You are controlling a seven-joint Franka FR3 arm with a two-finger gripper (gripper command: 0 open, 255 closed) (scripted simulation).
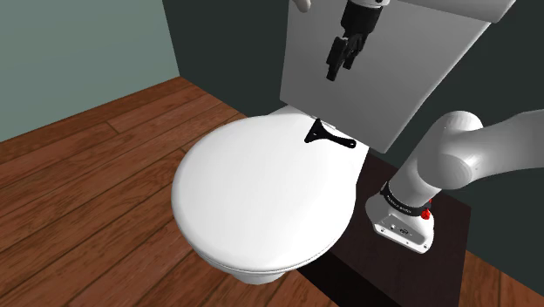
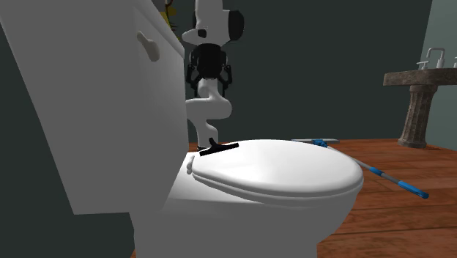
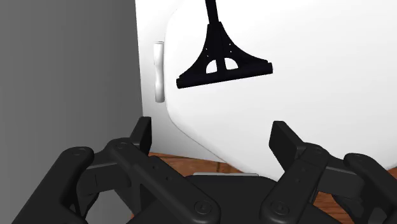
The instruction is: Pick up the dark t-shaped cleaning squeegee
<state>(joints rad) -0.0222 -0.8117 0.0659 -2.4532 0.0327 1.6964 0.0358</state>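
Black T-shaped squeegee (image 1: pixel 329 135) lies flat on the white toilet lid (image 1: pixel 261 187), at the lid's rear edge just in front of the tank (image 1: pixel 375 61); just right of centre in the shoulder view. Fingers (image 3: pixel 143 135) spread apart, holding nothing, hanging above the squeegee, well apart from it, at that frame's top. Wood floor (image 1: pixel 87 174) at left.
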